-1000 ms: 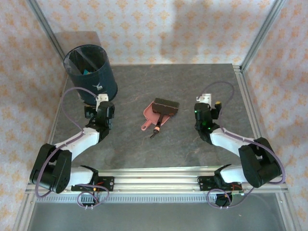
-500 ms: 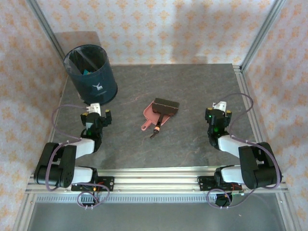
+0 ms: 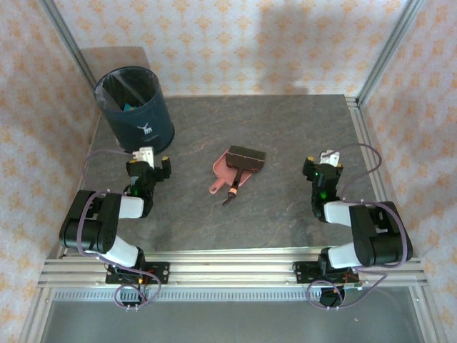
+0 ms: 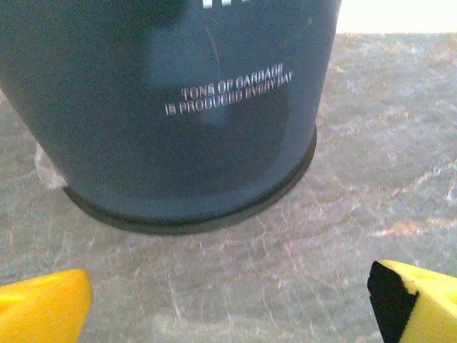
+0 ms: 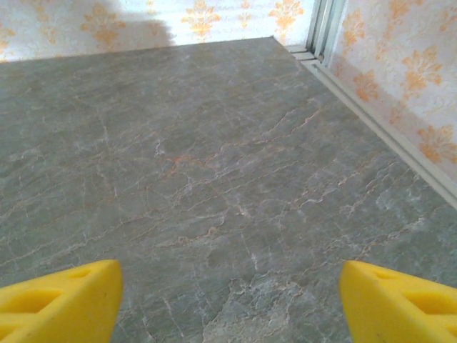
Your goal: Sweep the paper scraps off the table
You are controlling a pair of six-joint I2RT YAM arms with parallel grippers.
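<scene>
We see a dark blue cylindrical waste bin (image 3: 134, 107) standing upright at the far left. Close up, its side carries white lettering (image 4: 228, 91): "TONS OF GARBAGE IS PRODUCED EVERY DAY". Well apart from it, near the middle, lies a pink plastic dustpan (image 3: 220, 171) with a small dark-headed brush (image 3: 246, 155) resting in it, both handles pointing near. Peach patterned walls (image 3: 250, 43) stand on the far, left and right sides.

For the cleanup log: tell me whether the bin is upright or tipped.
Upright. The bin stands on the table, mouth facing up; the left wrist view shows its bottom rim flat on the surface.
</scene>
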